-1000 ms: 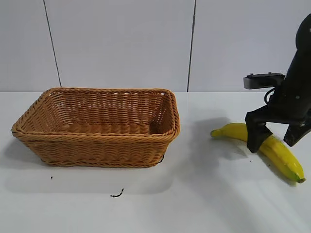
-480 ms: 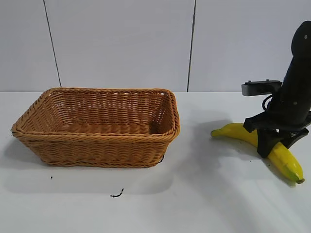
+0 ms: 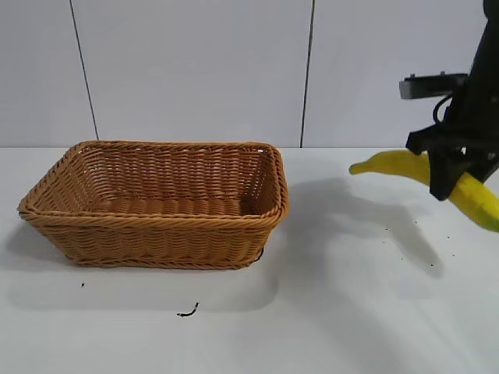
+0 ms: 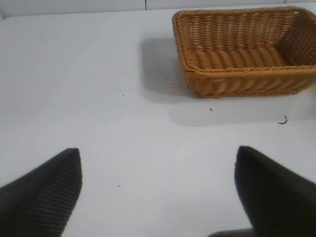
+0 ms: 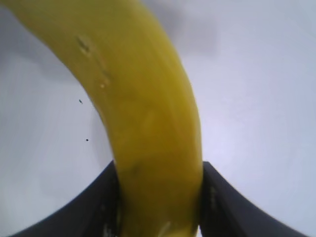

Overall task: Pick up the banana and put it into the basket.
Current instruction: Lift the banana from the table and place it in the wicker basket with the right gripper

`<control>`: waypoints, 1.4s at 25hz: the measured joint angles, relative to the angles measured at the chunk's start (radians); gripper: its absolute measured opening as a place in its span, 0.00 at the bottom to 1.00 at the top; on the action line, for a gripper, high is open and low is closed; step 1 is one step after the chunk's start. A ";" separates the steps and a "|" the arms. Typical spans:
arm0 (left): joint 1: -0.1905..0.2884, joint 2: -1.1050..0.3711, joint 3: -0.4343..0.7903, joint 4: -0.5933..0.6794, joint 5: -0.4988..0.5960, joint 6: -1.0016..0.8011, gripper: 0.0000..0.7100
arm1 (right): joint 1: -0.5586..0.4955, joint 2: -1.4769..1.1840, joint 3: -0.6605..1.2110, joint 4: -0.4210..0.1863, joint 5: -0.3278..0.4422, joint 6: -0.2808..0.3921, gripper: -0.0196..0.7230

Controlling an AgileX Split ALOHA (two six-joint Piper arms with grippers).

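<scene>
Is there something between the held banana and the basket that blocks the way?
Nothing visible does. The right gripper holds the banana above the table, and the stretch of table between it and the basket is bare. Only the basket's near wall must be cleared. The left gripper is off to the basket's left.

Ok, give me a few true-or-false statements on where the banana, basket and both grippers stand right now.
1. The right gripper is shut on the banana. True.
2. The banana lies on the table. False: it hangs clear above it, casting a shadow.
3. The basket is empty. True.
4. The left gripper grips the basket. False: it is open over bare table, apart from the basket.
5. The banana is above the basket. False: it is off to the basket's right in the exterior view.
</scene>
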 joint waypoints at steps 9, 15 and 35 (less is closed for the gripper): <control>0.000 0.000 0.000 0.000 0.000 0.000 0.89 | 0.242 0.000 -0.151 -0.029 -0.067 -0.074 0.41; 0.000 0.000 0.000 0.000 0.000 0.000 0.89 | 0.430 0.012 -0.156 -0.029 -0.227 -0.185 0.41; 0.000 0.000 0.000 0.000 0.000 0.000 0.89 | 0.558 0.340 -0.157 -0.113 -0.550 -0.199 0.41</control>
